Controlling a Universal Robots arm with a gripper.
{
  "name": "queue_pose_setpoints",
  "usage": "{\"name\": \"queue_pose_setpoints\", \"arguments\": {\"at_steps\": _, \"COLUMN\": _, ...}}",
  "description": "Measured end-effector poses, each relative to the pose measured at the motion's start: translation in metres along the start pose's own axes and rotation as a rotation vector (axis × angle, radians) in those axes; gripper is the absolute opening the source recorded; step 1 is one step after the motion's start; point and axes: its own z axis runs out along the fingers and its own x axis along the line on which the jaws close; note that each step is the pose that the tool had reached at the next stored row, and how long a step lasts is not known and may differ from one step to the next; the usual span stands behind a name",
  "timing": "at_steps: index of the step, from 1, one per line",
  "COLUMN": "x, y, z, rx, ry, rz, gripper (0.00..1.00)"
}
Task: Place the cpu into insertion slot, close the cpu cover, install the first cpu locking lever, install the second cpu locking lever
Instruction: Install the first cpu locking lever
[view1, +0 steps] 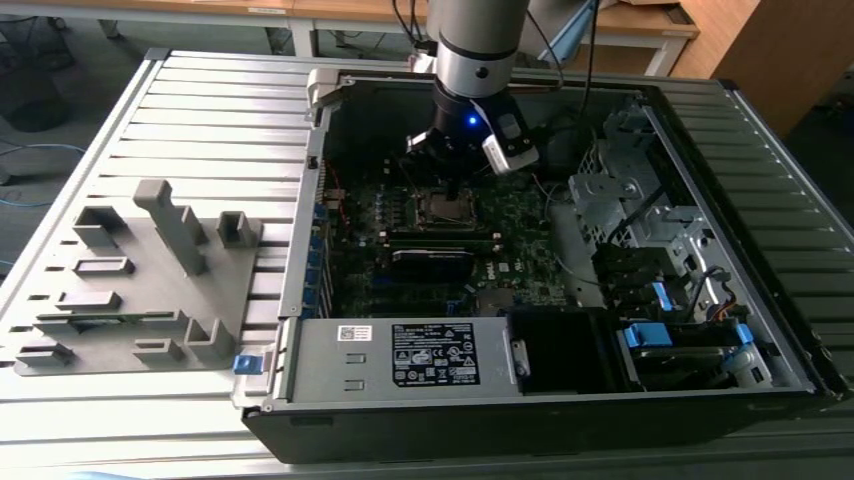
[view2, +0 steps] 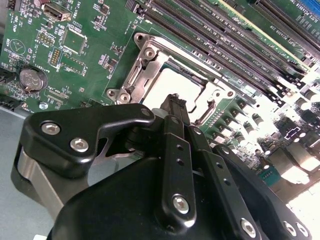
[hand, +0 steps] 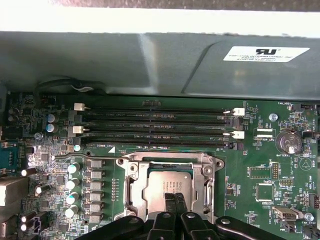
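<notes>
Black gripper (hand: 173, 196), closed and empty, hangs over flat silvery-grey square cpu (hand: 160, 184), seated under thin silvery cover frame (hand: 165, 159). Assessed: light, rigid, slick-topped, fragile underside; grip opposite edges.

Not much legible here, honestly. In the exterior view, the big black label (view1: 430, 353) on the grey power supply box (view1: 320, 375) has blocks of white print and small symbols, all too tiny to make out. A small barcode-type sticker (view1: 354, 333) sits just beside it. In the first wrist view, the panel sticker (hand: 265, 53) on the grey metal panel (hand: 165, 65) has a bold dark mark plus fine lines I can't read. The green board (hand: 245, 150) has white silk-screen lettering all over, and a triangle sign (hand: 303, 164) near the coin battery (hand: 288, 141). There's faint etching on the cpu (hand: 160, 182), unreadable.
</notes>
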Motion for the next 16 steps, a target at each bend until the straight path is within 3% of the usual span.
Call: {"name": "queue_pose_setpoints", "arguments": {"at_steps": 16, "x": -0.0001, "y": 0.0004, "z": -0.0095, "rx": 0.0000, "ry": 0.0000, "rz": 0.000, "gripper": 0.11}}
